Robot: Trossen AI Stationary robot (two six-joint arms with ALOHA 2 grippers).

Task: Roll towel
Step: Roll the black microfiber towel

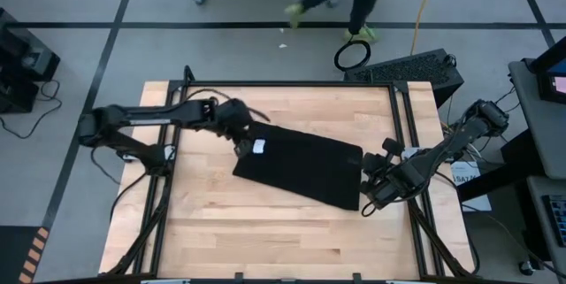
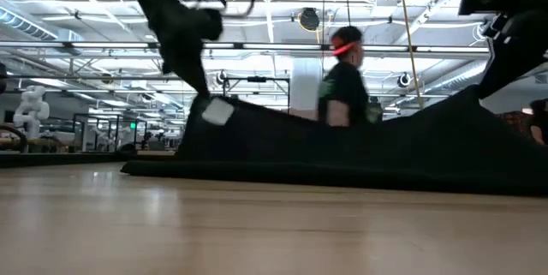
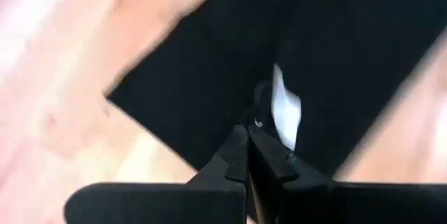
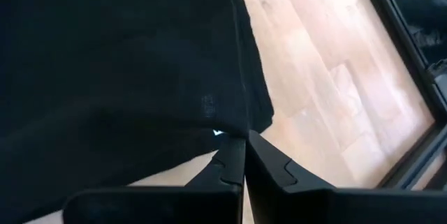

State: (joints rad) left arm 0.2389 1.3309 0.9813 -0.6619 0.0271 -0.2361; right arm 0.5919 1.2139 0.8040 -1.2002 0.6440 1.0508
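Under left hand [image 1: 244, 145], towel [image 1: 305, 167] corner pinched, edge hidden.

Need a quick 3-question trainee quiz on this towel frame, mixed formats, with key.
1. True or false: the plain black soft towel is already rolled up.
2. Which gripper pinches the towel edge near the small white tag? A) left gripper B) right gripper
3. Fill in: in the low view, the towel's two gripped ends are ____ off the light wooden tabletop.

Key: 1 false, it is spread out, not rolled. 2 A. 3 lifted; both grippers' jaws are shut on the cloth.
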